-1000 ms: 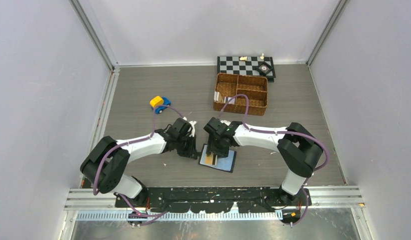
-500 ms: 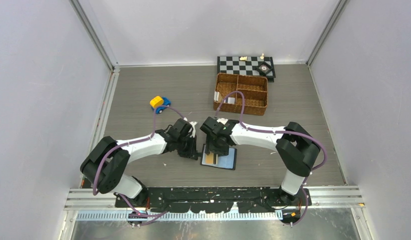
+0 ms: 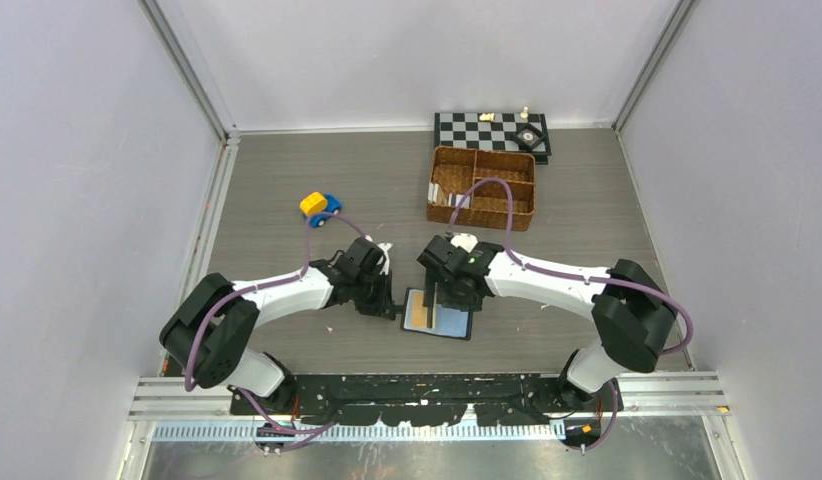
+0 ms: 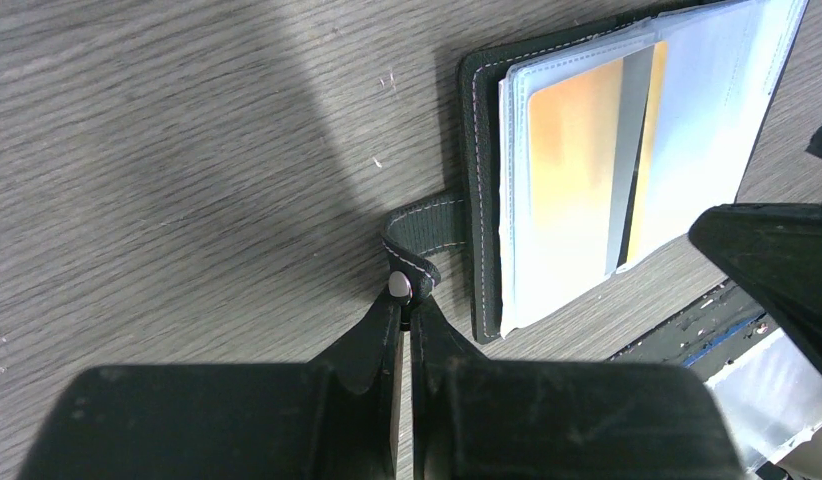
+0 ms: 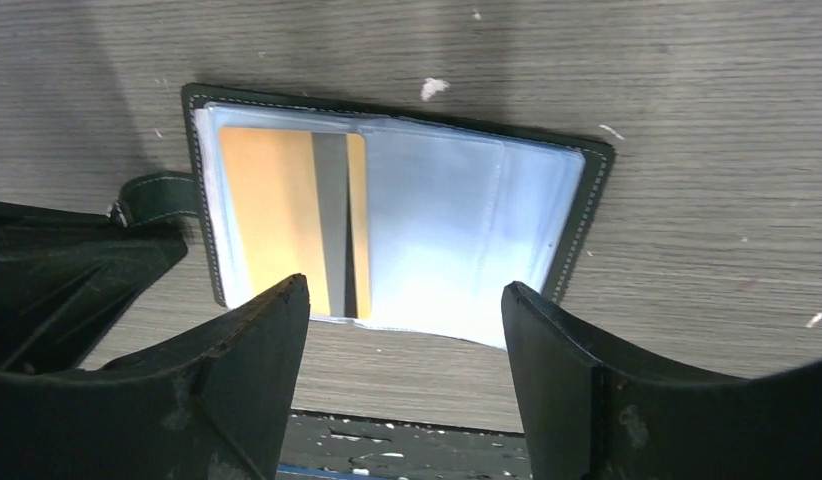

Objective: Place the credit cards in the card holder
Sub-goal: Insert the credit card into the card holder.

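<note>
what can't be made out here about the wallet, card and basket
Brown wicker divided basket, top view: pale items in its left compartment, too small to name.
Black leather bifold wallet, top view: right arm covers its far end; left wrist view: frame edge cuts one corner.
Tan-orange plastic card, right wrist view: a finger of the right gripper hides one corner.

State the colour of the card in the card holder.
Card: tan-orange with a grey stripe; clearest in the right wrist view.
</note>
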